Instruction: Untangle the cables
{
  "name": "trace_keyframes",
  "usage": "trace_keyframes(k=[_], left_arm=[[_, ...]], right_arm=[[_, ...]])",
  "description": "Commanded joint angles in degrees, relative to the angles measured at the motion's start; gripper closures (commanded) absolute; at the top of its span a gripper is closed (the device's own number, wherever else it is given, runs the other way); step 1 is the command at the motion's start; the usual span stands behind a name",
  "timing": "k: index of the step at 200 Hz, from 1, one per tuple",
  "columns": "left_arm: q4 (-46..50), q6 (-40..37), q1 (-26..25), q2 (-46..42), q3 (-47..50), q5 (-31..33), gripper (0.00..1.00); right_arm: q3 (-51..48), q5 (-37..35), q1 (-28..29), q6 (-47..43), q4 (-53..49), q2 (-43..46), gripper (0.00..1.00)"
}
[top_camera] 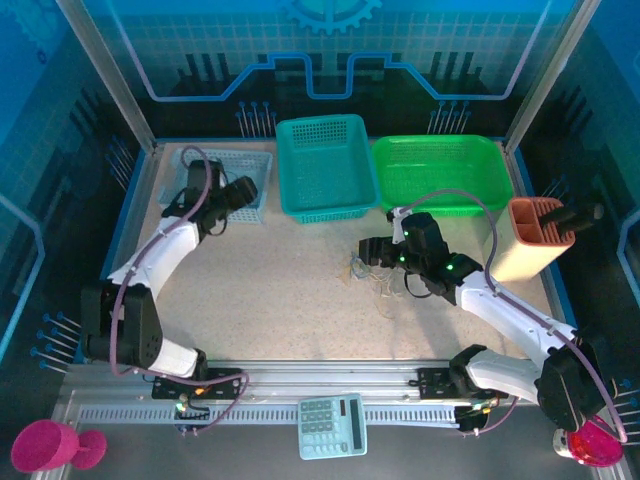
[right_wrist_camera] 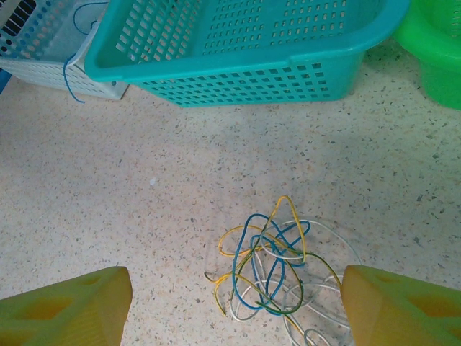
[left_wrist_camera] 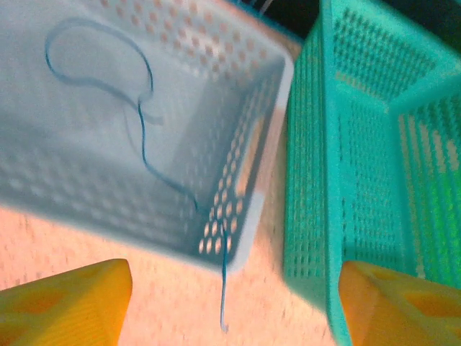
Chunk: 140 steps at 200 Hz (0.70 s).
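Knotted thin blue, yellow and white cables (right_wrist_camera: 277, 263) lie on the speckled table (right_wrist_camera: 144, 187) near the right gripper (right_wrist_camera: 234, 310), jaws spread, empty. The best move is probably to pinch one outer loop, though the top strand is unclear. Likewise spread and empty, the left gripper (left_wrist_camera: 234, 310) hovers over a blue cable (left_wrist_camera: 142, 148) in a pale perforated plastic basket (left_wrist_camera: 238, 173).

We see two arms, the left arm (top_camera: 165, 252) and the right arm (top_camera: 515, 311), each with glossy white shells and black joints. A lilac hose (top_camera: 117, 320) loops along each. Small green lights (top_camera: 447, 266) glow on the right wrist. The fingers (left_wrist_camera: 65, 303) are blunt yellow wedges.
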<state>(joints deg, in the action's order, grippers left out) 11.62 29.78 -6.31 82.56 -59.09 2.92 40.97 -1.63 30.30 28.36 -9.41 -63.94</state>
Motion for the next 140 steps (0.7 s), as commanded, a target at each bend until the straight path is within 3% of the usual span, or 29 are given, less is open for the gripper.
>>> trace_keyframes(k=[1,34,140], left_arm=[[1.2,5.9,-3.1,-2.4,4.3,4.3,0.27],[0.4,9.7,-7.1,0.5,6.6,7.7,0.32],[-6.2,16.2,-9.9,11.5,5.2,13.9,0.49]], right_arm=[[-0.5,-1.1,-0.8,0.7,0.0,1.0,0.22],[-0.8,-1.2,-0.8,0.7,-0.1,1.1,0.22],[-1.2,-1.3,-1.1,1.0,0.0,1.8,0.22]])
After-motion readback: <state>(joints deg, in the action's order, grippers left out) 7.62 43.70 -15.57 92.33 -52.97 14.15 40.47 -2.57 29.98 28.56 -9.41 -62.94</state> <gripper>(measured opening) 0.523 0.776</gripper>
